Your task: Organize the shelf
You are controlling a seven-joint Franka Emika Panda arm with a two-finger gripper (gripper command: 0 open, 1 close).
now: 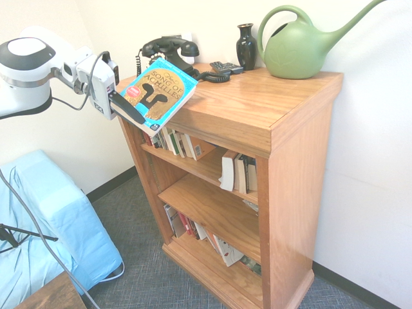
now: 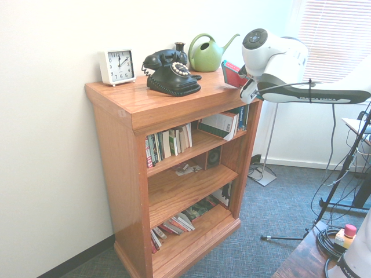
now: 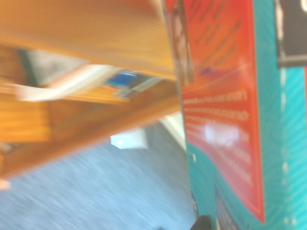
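Arm reaches in level w/ shelf (image 1: 257,112) top; gripper (image 1: 129,108) pinches teal book (image 1: 158,93) by lower edge. Book tilted, cover up, long axis rising toward phone (image 1: 170,50). Shelf upright vs wall, open front facing room

I read this as an office-like room: grey carpet (image 2: 272,202), blinds (image 2: 336,37) right of the oak bookcase (image 2: 124,174), white walls.

Your wrist view is smeared with motion blur, so the print on the teal book (image 3: 268,120) can't be read. In the second exterior view the arm covers most of that book, and the spines on the shelf (image 2: 174,110) are too small to read.
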